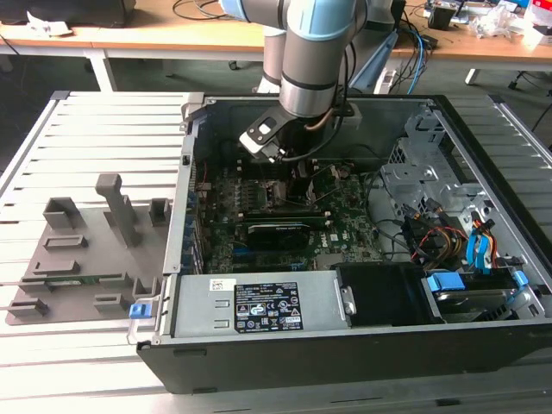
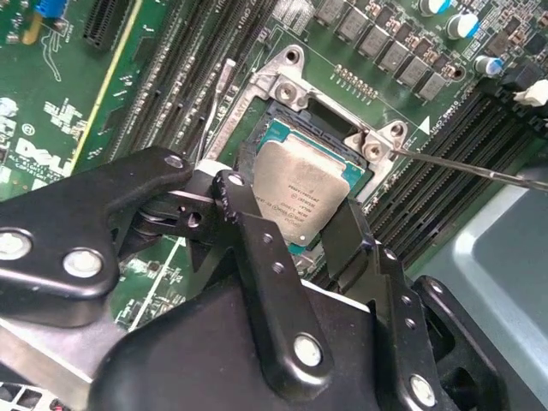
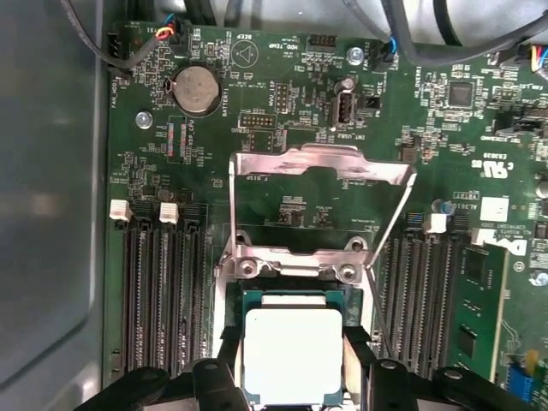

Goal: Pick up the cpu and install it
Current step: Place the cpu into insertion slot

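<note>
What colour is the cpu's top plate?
The cpu is silvery-grey with a greenish rim, clearest in the second wrist view.

cpu (image 3: 294,353) lid: matt silvery metal; latch frame (image 3: 282,163): shiny bare metal.

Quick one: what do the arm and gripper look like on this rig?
The arm has silver-grey cylindrical links, pale blue joint caps and a dark ring near the wrist. A white-and-black camera module is bracketed there, with thin cables. The gripper is matt black, with two jointed linkage fingers carrying silver pins and screws.
</note>
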You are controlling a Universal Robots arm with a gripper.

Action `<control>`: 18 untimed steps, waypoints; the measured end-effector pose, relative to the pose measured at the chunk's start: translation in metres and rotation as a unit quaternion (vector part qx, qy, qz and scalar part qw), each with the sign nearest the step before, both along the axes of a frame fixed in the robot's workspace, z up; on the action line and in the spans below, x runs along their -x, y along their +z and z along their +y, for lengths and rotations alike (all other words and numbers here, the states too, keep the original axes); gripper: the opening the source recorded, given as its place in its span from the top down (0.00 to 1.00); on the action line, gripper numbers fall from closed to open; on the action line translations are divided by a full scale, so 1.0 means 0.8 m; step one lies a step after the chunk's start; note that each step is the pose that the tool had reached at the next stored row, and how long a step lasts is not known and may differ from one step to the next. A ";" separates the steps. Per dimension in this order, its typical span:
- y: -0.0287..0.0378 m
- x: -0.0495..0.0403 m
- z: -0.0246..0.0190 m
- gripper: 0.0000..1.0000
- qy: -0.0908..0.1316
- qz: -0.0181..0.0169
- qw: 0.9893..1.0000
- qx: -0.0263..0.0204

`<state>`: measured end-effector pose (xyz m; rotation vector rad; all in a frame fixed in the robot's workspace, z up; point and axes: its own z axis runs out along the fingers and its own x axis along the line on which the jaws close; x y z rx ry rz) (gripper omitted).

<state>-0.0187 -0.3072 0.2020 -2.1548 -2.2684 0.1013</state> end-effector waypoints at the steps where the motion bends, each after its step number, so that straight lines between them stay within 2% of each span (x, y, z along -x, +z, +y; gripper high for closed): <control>1: -0.0012 0.000 0.0001 0.45 0.000 0.000 1.000 0.000; 6: -0.0072 0.001 0.0001 0.45 -0.006 0.000 1.000 0.001; 11: -0.0048 0.001 0.0002 0.45 -0.007 -0.001 1.000 0.001; 14: -0.0048 0.001 -0.0007 0.45 -0.021 -0.001 1.000 0.001; 18: -0.0048 0.001 -0.0026 0.45 -0.021 -0.001 1.000 0.001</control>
